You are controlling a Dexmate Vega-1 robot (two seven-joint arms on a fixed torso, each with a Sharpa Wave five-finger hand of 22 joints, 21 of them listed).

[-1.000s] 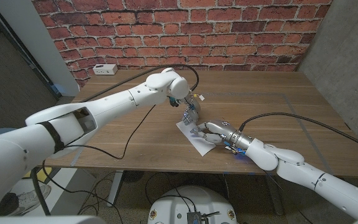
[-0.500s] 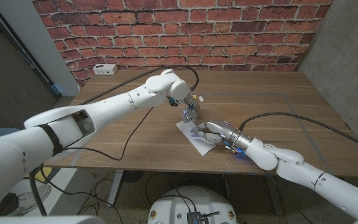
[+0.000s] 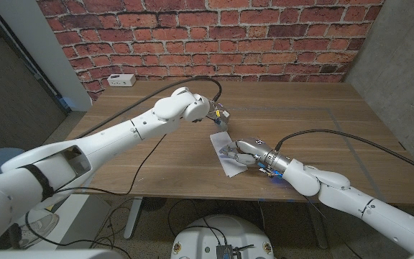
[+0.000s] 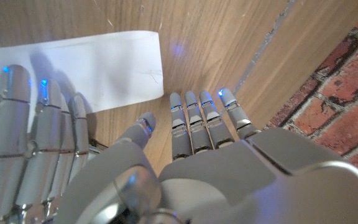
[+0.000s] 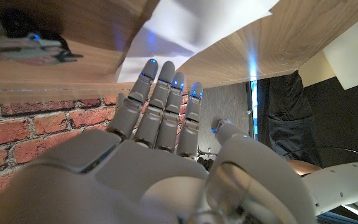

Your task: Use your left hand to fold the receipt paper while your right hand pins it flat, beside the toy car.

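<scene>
Table (image 3: 121, 162), wood, brick wall behind. Receipt (image 3: 226, 152) lies mid-table, white strip, looks unfolded. No toy car to be seen. Right hand (image 3: 244, 153) rests fingers on receipt's near part, fingers straight & together, pinning it. Left hand (image 3: 220, 115) sits beyond the receipt's far end, fingers straight, side by side, holding nothing; wrist cam shows fingertips (image 4: 185, 102) just beside the paper's edge, not on it. To fold well: prob. slide fingers under the far edge, lift, roll toward the right hand, keep pin pressure steady so the strip won't skid.

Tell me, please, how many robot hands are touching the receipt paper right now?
1. The right hand presses its fingers on the receipt paper; the left hand is off it, above its far end.
</scene>
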